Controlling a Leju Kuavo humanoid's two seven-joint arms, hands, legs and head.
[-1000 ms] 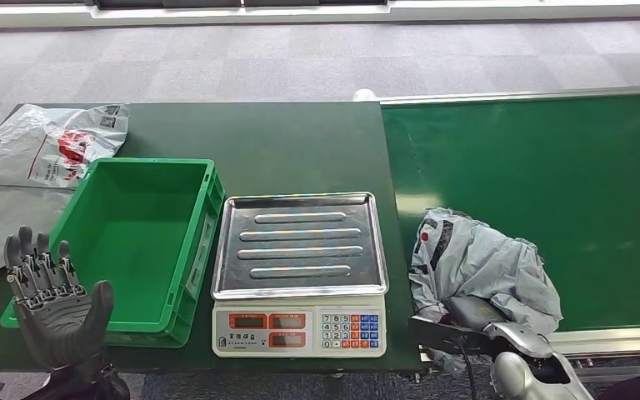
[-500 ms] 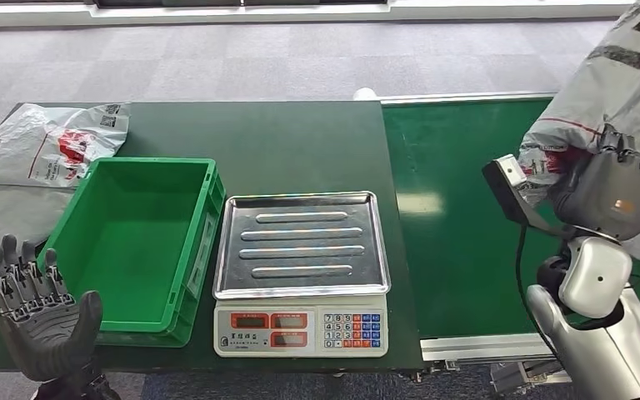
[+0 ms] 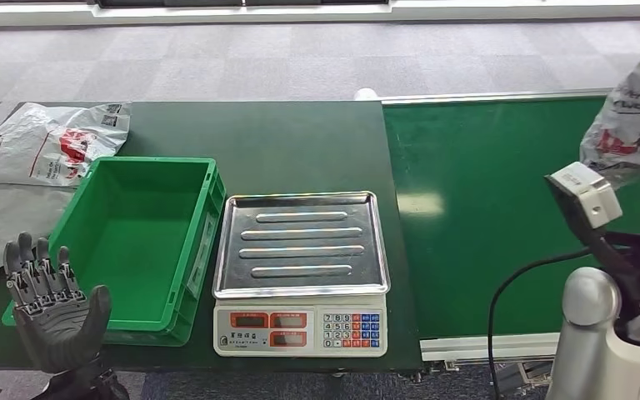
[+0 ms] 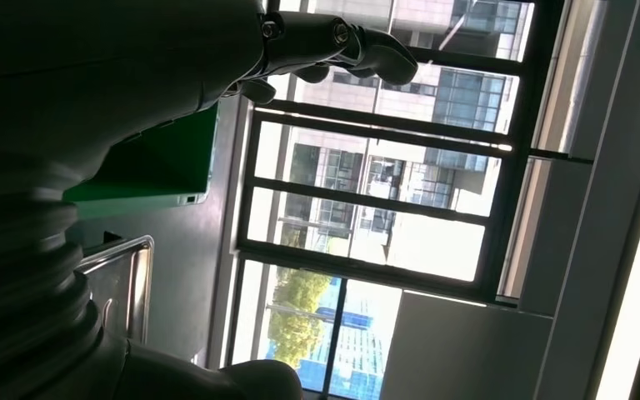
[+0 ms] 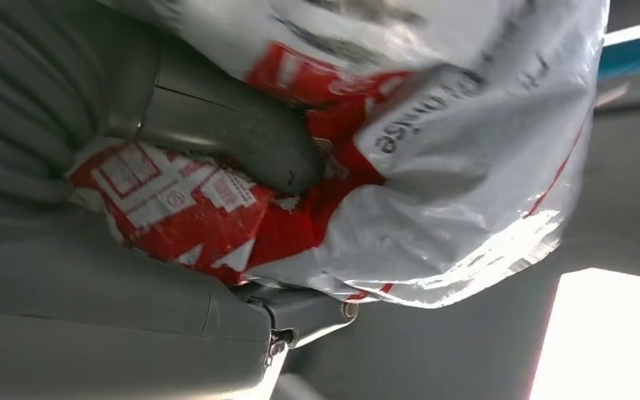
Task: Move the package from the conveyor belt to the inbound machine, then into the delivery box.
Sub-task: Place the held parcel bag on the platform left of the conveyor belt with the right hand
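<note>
grey plastic bags (flat, beside the bin), grey carpet

conveyor belt surface bare and green below the raised package, which the right robot hand grips at the right edge. scale tray bare, open from above. green bin holds nothing; its walls stand up around it. left robot hand, fingers spread, stands just beside the bin's near-left corner. flat mailer bags lie on the bench left of the bin.

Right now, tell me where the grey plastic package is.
The grey plastic package with red print is at the head view's far right, lifted above the green conveyor belt, held in the right hand.
</note>
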